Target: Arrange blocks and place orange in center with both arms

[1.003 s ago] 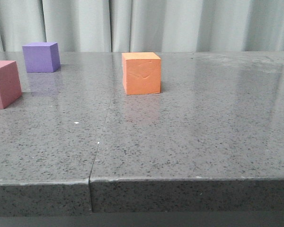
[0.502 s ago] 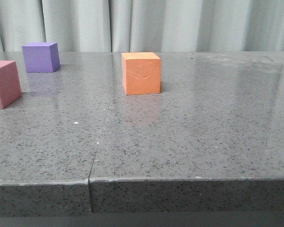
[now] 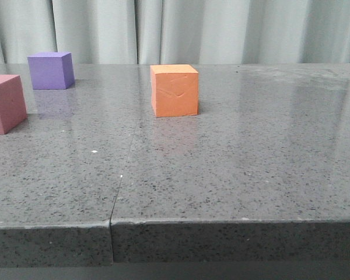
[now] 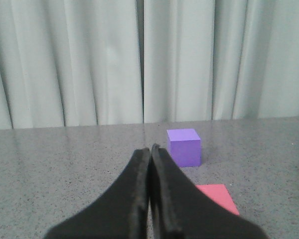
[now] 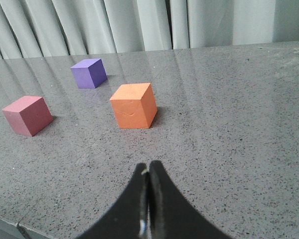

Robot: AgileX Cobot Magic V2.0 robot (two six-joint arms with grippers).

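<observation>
Nothing moved in the last second; task not started. Orange cube [image 3: 174,90] mid-table, purple cube [image 3: 51,70] and pink cube [image 3: 4,102] well left of it. Left gripper [image 4: 150,149] and right gripper [image 5: 148,167] pressed together, empty.

Your left gripper [image 4: 150,148] is pressed closed, both dark fingers [image 4: 137,189] meeting along a thin seam right up to the tips, with nothing between them. It hangs above the desk, pointing level toward the far edge, clear of the surface as far as the wrist view shows. Your right gripper [image 5: 148,166] is closed the same way, fingers [image 5: 164,199] flush together and empty, tilted down a little over the near part of the desk. Neither arm shows in the front view, so both are sitting back behind the near edge, out of that camera's sight.
</observation>
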